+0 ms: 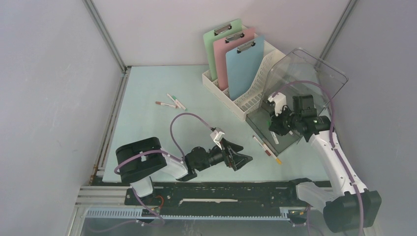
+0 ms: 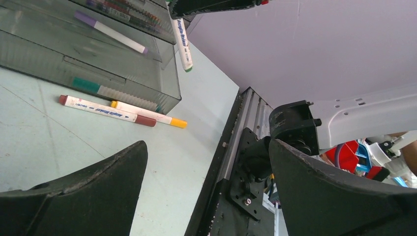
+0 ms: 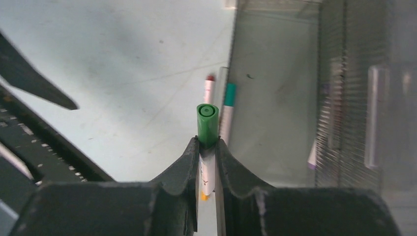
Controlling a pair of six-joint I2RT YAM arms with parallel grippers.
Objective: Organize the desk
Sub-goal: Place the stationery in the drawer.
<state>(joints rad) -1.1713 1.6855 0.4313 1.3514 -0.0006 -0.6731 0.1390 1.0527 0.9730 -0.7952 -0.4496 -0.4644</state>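
Looking down from the overhead camera, I see the large, flat, pale mint-blue worktop (image 1: 147, 128) stretching from the arm bases at 6 o'clock to the back wall at 12 o'clock, with everything else resting on it. At 1 o'clock stands a white slotted plastic file rack (image 1: 246, 101) holding three upright clipboards: pale green (image 1: 220, 44), pink (image 1: 235, 51) and blue (image 1: 245, 71). Just beside it, at 3 o'clock, is a smoky transparent plastic box (image 1: 314, 78). My right hand (image 1: 273, 132) hangs at the box's near side, clenched on a green-capped white marker (image 3: 207, 125). The cap juts past the fingertips, and the left wrist view shows that marker hanging clear of the surface, green end down. Whether it is over the box or just outside its wall I cannot tell. Through the box wall I can make out a purple-capped marker (image 2: 110, 32) and a teal-capped marker (image 2: 105, 91). On the worktop just outside the box, at 4 o'clock, a maroon-capped white marker (image 2: 105, 110) and a yellow-capped white marker (image 2: 147, 114) lie close alongside each other. A small cluster of loose markers (image 1: 171, 102) lies well apart at 10 o'clock. My left hand (image 1: 244, 158) is low at 6 o'clock, released, its fingers spread wide with nothing between them, pointing toward the box.
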